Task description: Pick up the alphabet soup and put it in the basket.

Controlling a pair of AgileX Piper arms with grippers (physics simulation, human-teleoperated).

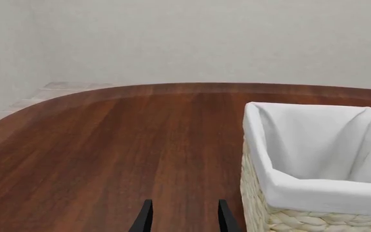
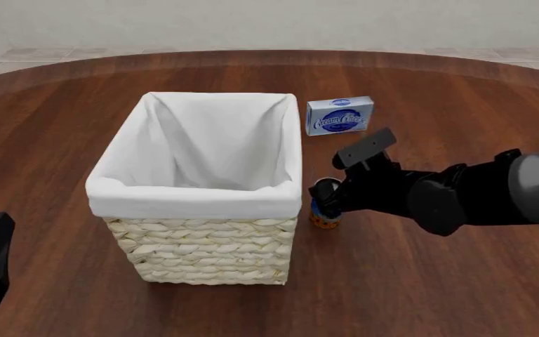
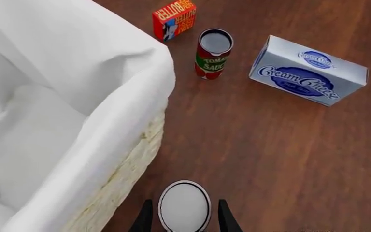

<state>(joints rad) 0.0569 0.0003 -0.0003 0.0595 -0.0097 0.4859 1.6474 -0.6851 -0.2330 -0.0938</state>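
My right gripper (image 3: 183, 217) was at the grasp step: fingers apart, straddling the soup can (image 3: 184, 205), which stood on the table just beside the basket (image 2: 199, 242). Next, I judged: close, lift, swing over the rim. My left gripper (image 1: 183, 217) sat idle, fingers apart.

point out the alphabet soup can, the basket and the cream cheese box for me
alphabet soup (image 3: 184, 205), right wrist view, on its silver-grey top.
basket (image 2: 204, 249), front view, on its near woven wall.
cream cheese box (image 3: 308, 70), right wrist view, on its printed top face.
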